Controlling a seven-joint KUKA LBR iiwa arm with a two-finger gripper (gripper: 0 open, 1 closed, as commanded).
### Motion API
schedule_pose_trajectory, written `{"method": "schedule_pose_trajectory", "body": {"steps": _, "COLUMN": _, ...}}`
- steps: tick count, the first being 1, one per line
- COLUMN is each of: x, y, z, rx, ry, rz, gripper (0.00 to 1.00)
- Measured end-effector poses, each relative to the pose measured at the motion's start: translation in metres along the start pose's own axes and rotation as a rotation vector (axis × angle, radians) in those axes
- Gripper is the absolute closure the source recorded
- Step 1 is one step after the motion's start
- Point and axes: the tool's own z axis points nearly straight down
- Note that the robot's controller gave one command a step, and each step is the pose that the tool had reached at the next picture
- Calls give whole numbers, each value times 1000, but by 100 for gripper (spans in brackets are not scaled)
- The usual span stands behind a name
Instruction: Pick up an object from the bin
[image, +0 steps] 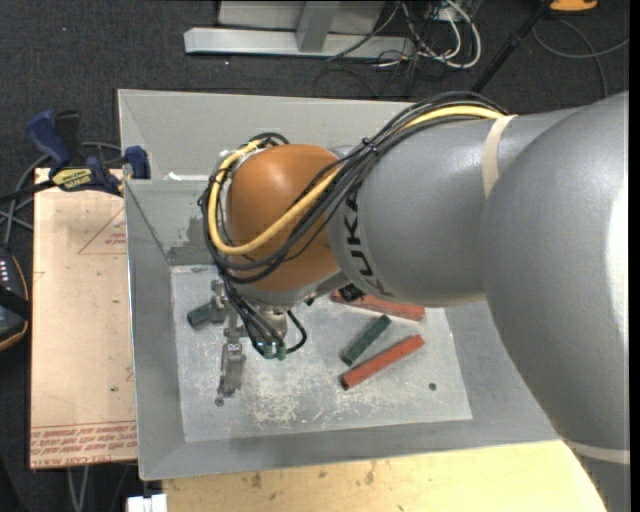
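Dark carpet strewn with cables surrounds the grey metal bin (150, 300), and the arm (480, 220) enters it from the right.

1. Gripper. The gripper (238, 360) hangs directly below the orange wrist cover (275, 220), low over the bin floor. Whether it is spread or pressed together cannot be told, and nothing is seen held in it.
2. Nearest item. A small dark grey piece (204, 315) lies below and left of the orange wrist cover, just beside the gripper. It cannot be told whether this is a loose thing or a part of the tool.
3. Candidate things. 3 bars lie below and right of the orange wrist cover:
   - a dark green bar (364, 339), second nearest of the 3 to the cover;
   - a red bar (383, 362), just beyond the green one and close alongside it;
   - a second red bar (390, 307), partly hidden under the arm.
4. Floor. Pale dust is scattered over the floor below the cover.

Handling, as a judgement: the bars look stiff, light and straight-sided, so they should not deform under grip. Take 1 bar across its narrow width at mid-length. The lower red bar has the clearest free sides. The dust may reduce friction, and a bar gripped near an end may pivot.
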Motion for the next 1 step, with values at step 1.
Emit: {"method": "schedule_pose_trajectory", "body": {"steps": 1, "x": -82, "y": -15, "z": 102, "rx": 0, "ry": -7, "rz": -50, "gripper": 0}}
